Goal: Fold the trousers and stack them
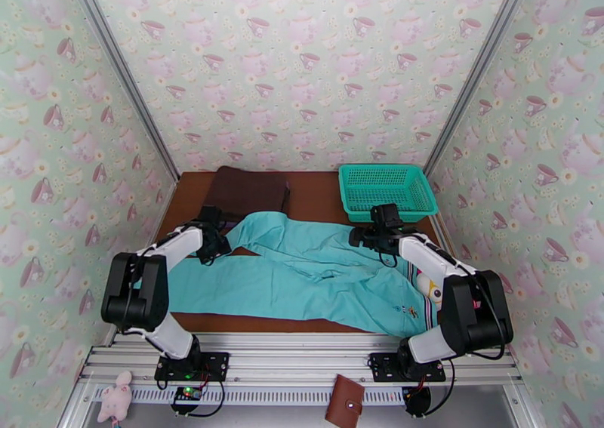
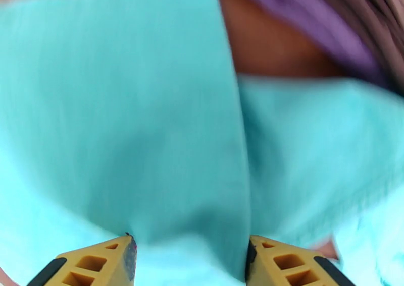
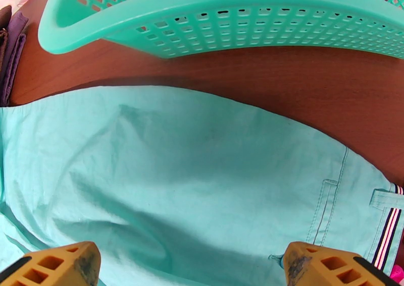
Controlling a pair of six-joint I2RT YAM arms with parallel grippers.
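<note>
brown table (image 1: 315,195), trousers (image 1: 302,275) beneath left pincer (image 2: 189,249), right pincer (image 3: 192,263)

A teal basket (image 1: 386,189) and brown folded cloth (image 1: 248,190) lie apart.

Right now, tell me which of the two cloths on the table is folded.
The dark brown cloth at the far edge, left of the basket; the turquoise trousers lie spread out across the table.

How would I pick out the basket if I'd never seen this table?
Start at the brown table and go to its far right corner. The basket sits there, just beyond the turquoise trousers. Nothing else there is rigid plastic mesh: a green, open-topped rectangle.
</note>
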